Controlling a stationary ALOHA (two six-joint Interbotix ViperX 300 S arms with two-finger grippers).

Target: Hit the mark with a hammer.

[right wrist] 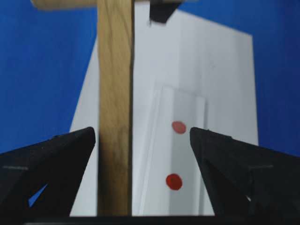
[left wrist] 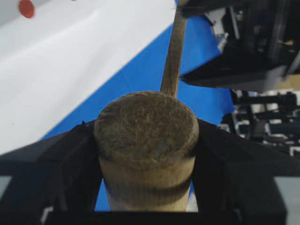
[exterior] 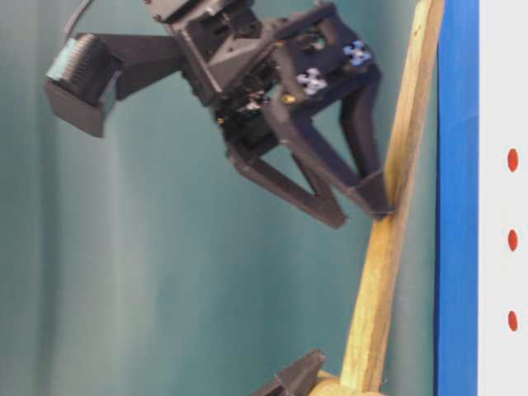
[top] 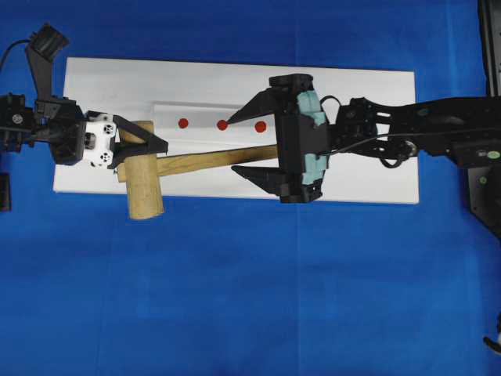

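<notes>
The hammer's thick wooden head (top: 142, 178) lies at the white board's left end, and its handle (top: 211, 160) runs right across the board. My left gripper (top: 139, 149) is shut on the head; in the left wrist view its black fingers (left wrist: 70, 159) press both sides of the head (left wrist: 146, 136). My right gripper (top: 237, 146) stands open around the handle's far end. In the right wrist view the handle (right wrist: 115, 117) sits between the fingers, close to the left one (right wrist: 61, 159), unclamped. Three red marks (top: 222, 124) line the board behind the handle.
The white board (top: 368, 102) lies on a blue table cover (top: 250, 298). A slightly raised pale strip (top: 203, 113) carries the marks. Two marks (right wrist: 174, 182) show between my right fingers. Black stands sit at the far right edge (top: 487, 180) and far left edge (top: 5, 192).
</notes>
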